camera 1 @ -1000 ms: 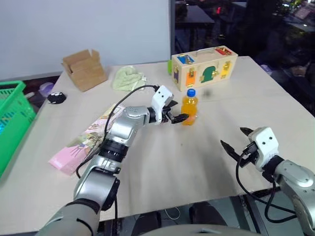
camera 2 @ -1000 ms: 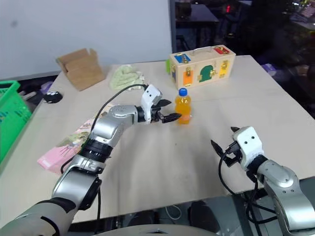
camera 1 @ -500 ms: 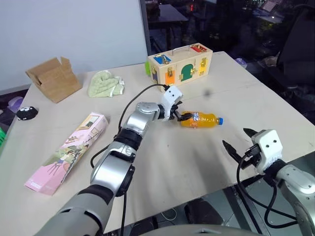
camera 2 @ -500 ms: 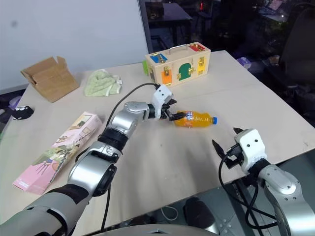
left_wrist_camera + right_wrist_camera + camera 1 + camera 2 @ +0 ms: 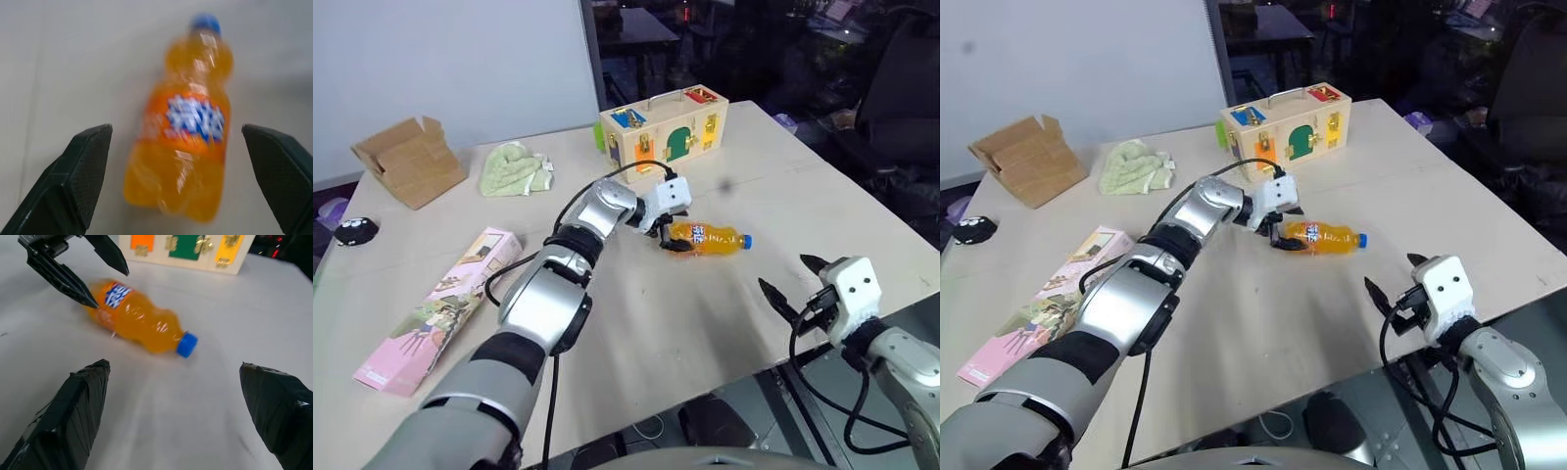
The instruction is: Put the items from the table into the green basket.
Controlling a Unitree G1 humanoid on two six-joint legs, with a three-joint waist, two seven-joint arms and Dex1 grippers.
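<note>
Bottle of orange drink [image 5: 707, 238] lies on its side near the middle of the table [image 5: 636, 323], blue cap pointing toward 3 o'clock, base toward the left gripper [image 5: 668, 237]. That gripper stands spread wide, one black finger on each side of the bottle's base end, not clamped; in my judgement it is lined up to take the fallen bottle across its width. Right gripper [image 5: 793, 284] hangs over the near right table edge at about 5 o'clock from the bottle, fingers apart and empty, well clear.

Pink carton [image 5: 440, 308] lies flat toward 8 o'clock, its near end close to the table's front-left edge. Wooden latch box [image 5: 661, 125] sits at 12 o'clock of the bottle, near it; a lift should rise before swinging. Green cloth [image 5: 514, 168] and cardboard box [image 5: 406, 162] lie toward 10 o'clock. Bare board around the bottle at 4 to 7 o'clock gives open room. A round bottle may roll if nudged.
</note>
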